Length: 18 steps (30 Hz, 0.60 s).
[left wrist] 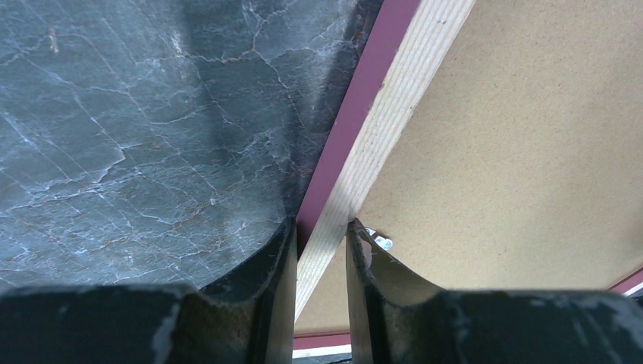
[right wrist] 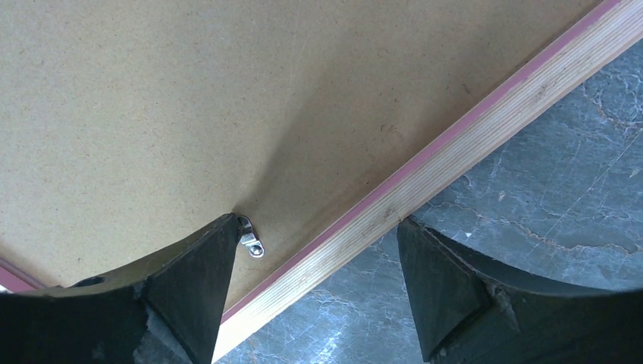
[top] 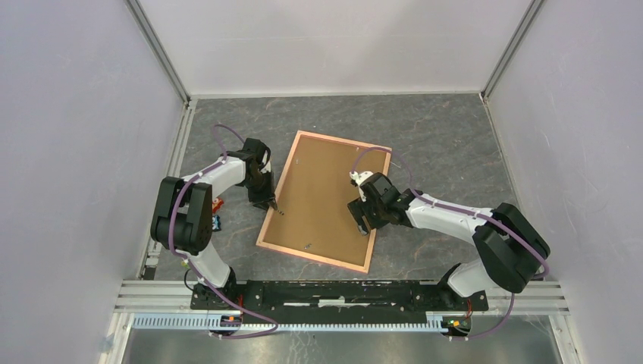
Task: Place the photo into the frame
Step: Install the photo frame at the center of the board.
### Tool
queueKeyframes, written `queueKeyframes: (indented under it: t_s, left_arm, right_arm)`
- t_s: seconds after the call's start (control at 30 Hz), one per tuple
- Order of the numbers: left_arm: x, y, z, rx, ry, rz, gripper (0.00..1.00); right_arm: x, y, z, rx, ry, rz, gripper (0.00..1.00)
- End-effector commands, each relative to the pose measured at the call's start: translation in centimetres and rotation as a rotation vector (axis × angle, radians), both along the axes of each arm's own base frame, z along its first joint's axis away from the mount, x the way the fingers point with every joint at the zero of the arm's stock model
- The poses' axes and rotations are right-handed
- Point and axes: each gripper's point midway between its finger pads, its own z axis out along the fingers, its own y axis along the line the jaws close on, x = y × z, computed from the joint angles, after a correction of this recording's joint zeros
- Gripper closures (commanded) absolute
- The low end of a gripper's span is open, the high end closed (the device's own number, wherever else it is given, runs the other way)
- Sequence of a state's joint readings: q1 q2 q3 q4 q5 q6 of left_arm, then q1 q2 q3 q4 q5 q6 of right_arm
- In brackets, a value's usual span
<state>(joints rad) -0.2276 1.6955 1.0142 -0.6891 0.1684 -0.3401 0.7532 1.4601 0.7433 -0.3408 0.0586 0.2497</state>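
On the dark grey, marble-patterned table top (top: 455, 144), between the two arms, lies the large rectangular frame (right wrist: 485, 136) with its thin salmon-pink border. Its back side is up and it is turned a little, so that the far end sits more to the right than the near end. A plain brown backing board (top: 326, 197) fills its opening.

The white and black left arm (top: 205, 178) reaches to the left long side of the frame, and the right arm (top: 455, 216) reaches to the right long side.

The left gripper (top: 267, 201) stands on the left border. Its jaws are almost together, with only the pale wooden rail of the frame between them. One black finger (left wrist: 277, 265) presses the dark pink outer side and the other presses the inner edge, so it grips the rail.

The right gripper (top: 364, 220) has its jaws spread wide over the right border and holds nothing. One finger (right wrist: 197, 273) is above the backing board and the other is above the table top, with the rail passing between them.

Only the wrist views show the striped wood grain of the rail. A small metal clip (right wrist: 253, 244) is on the board, just beside the right gripper's finger. Only the top view shows the whole frame and some small orange and blue things (top: 217, 212) at the left, near the left arm. They are too small to tell what they are.
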Motion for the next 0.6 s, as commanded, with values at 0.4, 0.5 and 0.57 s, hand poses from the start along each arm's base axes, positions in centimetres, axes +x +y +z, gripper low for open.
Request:
queueKeyframes:
  t_s: [0.4,0.5,0.57]
  left_arm:
    - [0.5,-0.3,-0.4,-0.013,0.008,0.044,0.98]
    - [0.5,-0.3,-0.4,-0.014,0.008,0.044,0.98]
    - [0.5,-0.4,-0.4,-0.013,0.009,0.044,0.98]
  right_arm:
    - [-1.8,-0.4,-1.3,-0.064,0.050,0.066,0.25]
    - [-1.9,-0.5,-1.4,-0.071,0.054,0.070,0.30]
    - [-1.8,-0.4,-1.3,-0.071,0.051,0.070,0.33]
